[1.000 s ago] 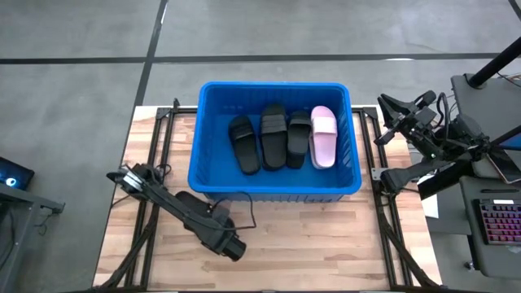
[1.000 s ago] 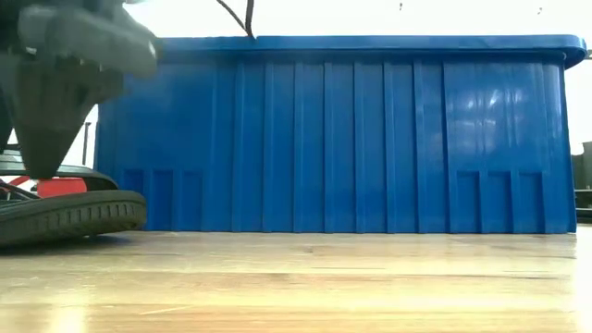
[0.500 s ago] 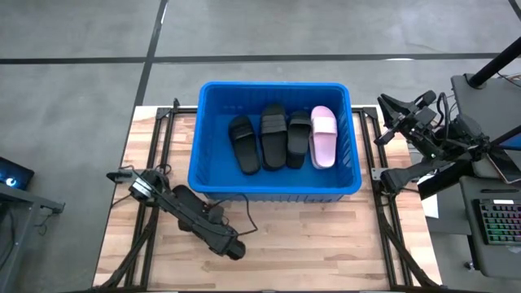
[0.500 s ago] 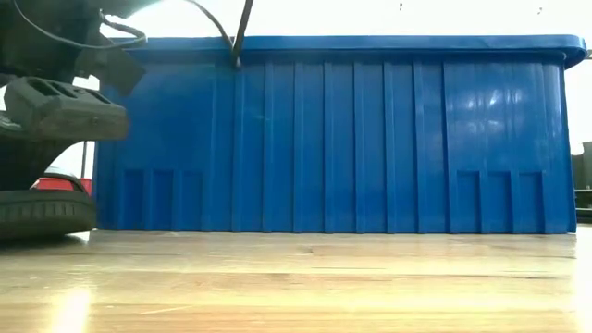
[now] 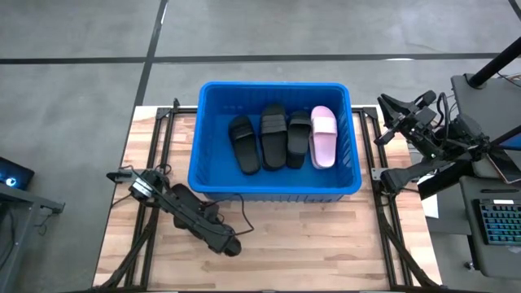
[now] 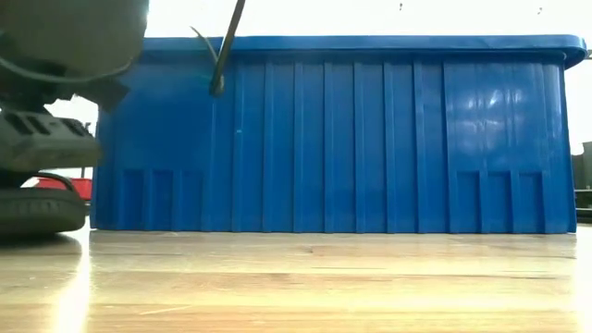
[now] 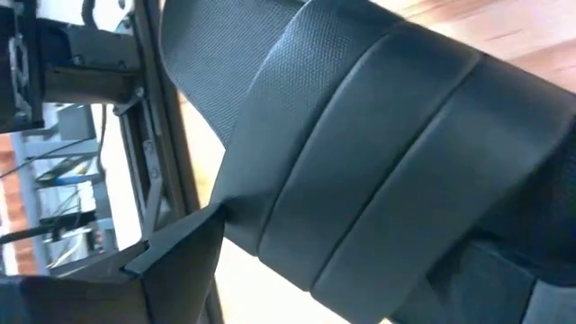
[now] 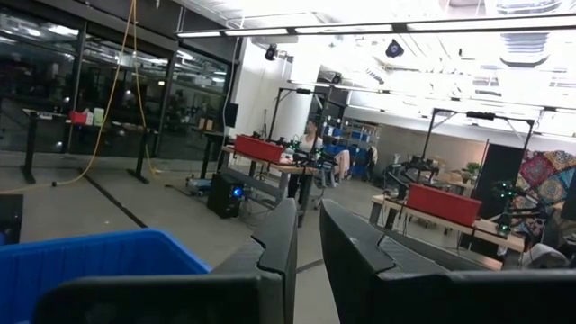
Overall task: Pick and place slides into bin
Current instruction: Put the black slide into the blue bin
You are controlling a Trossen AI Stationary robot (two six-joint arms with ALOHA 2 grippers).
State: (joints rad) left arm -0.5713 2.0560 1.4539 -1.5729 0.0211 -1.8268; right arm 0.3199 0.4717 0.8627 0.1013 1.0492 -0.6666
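The blue bin (image 5: 275, 192) stands mid-table and fills the low view (image 6: 370, 139). In it lie three black slides (image 5: 244, 144) (image 5: 273, 134) (image 5: 299, 138) and a pale pink slide (image 5: 323, 136), flat on its floor. My left gripper (image 5: 228, 244) is low over the table's near left part, shut on another black slide (image 6: 37, 211), whose wide strap (image 7: 360, 135) fills the left wrist view. The arm hides this slide in the high view. My right gripper (image 8: 308, 234) is shut and empty, raised off the table's right edge (image 5: 391, 114). My left gripper has its two fingers (image 7: 171, 261) on either side of the black slide, across the strap's edge (image 7: 225, 216). It comes at the slide from above. The slide's sole (image 6: 42, 222) lies low on the table. The strap hides the exact place of contact.
Black metal frames (image 5: 159, 138) run along the table's left and right sides. A cable (image 6: 227, 46) hangs in front of the bin's near wall. Bare wood (image 5: 326, 244) lies between the bin and the near edge. A keyboard (image 5: 496, 224) sits off to the right.
My left gripper has gone a little toward the table's left edge and sunk lower, and the black slide under it has slid left along the table with it, going from tilted to nearly flat.
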